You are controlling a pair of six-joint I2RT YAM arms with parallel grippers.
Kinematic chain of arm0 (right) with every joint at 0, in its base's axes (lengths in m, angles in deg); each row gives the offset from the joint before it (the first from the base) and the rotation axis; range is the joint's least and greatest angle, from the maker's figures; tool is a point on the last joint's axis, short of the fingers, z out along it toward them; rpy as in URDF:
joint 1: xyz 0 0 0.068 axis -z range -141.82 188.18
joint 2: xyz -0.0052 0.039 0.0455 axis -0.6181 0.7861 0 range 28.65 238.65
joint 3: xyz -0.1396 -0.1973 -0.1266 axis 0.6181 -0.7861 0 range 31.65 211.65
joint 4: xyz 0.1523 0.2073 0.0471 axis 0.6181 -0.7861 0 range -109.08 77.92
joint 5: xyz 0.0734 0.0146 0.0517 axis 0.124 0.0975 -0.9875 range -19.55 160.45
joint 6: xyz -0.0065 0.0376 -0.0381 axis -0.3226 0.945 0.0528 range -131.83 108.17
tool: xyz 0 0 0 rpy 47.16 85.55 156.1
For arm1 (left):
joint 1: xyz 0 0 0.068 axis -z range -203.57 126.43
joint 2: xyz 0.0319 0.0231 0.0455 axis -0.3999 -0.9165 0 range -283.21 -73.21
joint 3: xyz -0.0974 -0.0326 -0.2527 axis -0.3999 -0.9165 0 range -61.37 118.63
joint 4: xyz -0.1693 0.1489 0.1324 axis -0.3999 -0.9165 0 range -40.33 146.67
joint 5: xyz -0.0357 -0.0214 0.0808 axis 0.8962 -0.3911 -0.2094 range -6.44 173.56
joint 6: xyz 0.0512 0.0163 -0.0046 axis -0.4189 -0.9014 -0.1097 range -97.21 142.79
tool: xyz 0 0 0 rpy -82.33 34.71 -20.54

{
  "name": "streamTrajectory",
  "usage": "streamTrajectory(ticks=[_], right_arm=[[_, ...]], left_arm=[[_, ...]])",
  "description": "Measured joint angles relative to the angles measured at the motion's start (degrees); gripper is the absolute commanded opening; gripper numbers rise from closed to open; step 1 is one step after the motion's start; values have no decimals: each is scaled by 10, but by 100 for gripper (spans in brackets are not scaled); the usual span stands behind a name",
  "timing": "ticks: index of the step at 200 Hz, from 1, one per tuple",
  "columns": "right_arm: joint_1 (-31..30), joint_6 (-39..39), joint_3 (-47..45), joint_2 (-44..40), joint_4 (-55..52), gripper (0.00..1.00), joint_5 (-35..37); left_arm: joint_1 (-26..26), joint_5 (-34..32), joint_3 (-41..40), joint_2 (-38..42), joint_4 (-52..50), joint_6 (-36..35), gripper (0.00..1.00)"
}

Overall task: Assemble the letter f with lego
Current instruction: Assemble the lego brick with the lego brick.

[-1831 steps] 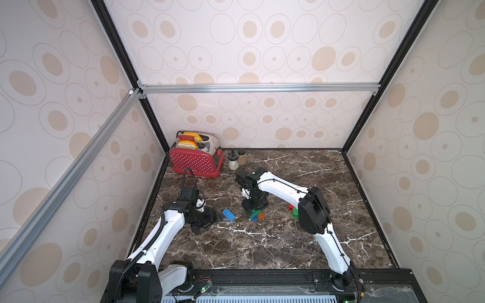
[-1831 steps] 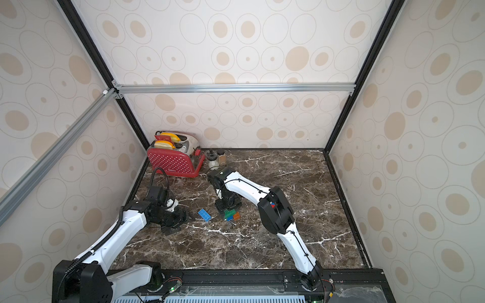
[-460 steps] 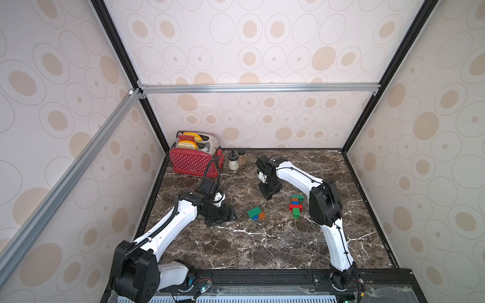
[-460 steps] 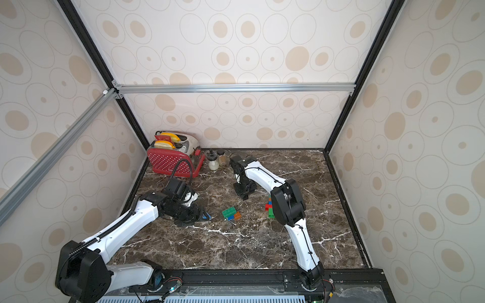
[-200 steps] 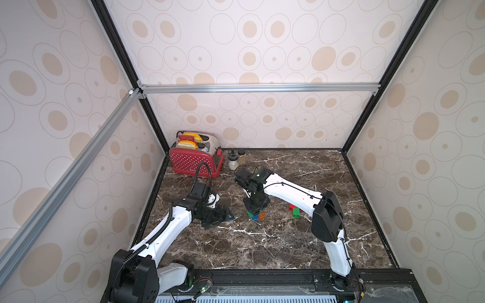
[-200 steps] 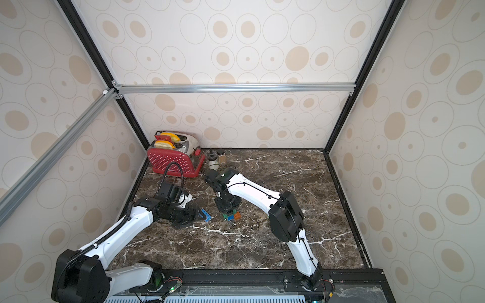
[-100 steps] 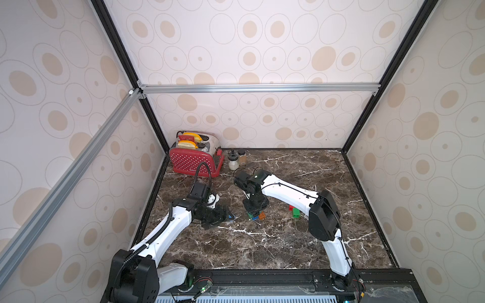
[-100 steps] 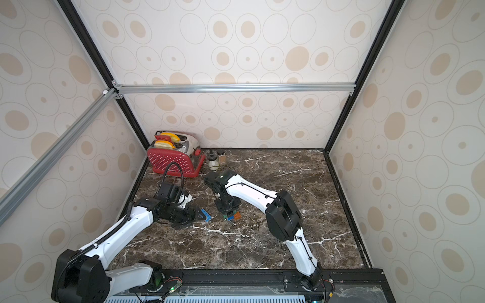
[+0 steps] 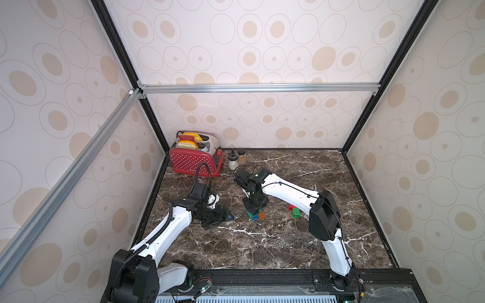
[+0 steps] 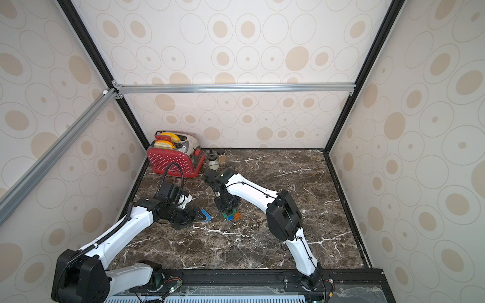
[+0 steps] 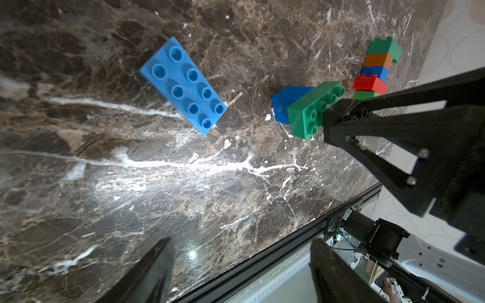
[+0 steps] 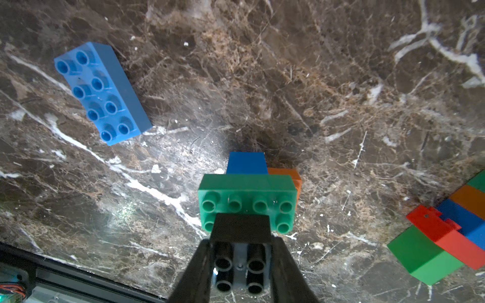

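Note:
My right gripper (image 12: 240,265) is shut on a black lego brick (image 12: 240,230), which it holds down on the studded top of a green oblong brick (image 12: 248,191). That green brick rests on a blue brick (image 12: 246,162) and an orange one (image 12: 286,174); this cluster (image 9: 256,215) shows in both top views. A blue oblong brick (image 11: 183,86) lies flat just ahead of my open, empty left gripper (image 11: 240,265). A joined row of green, red, blue and orange bricks (image 12: 451,236) lies on the table to the right, partly behind my right arm (image 9: 295,211).
A red dotted toaster (image 9: 195,162) stands in the back left corner with two small jars (image 9: 233,161) beside it. The black front rail (image 11: 262,259) runs well clear of my left gripper. Enclosure walls surround the marble table (image 9: 275,241).
About two seconds ago my right gripper was further back; it came forward and left onto the green brick. In the last half second neither arm has visibly moved.

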Motion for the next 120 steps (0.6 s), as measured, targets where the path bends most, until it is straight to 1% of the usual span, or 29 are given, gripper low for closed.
streamTrajectory(ticks=[120], right_arm=[[10, -6, -14, 0, 21, 33, -14]], left_arm=[[0, 0, 0, -1, 0, 0, 83]])
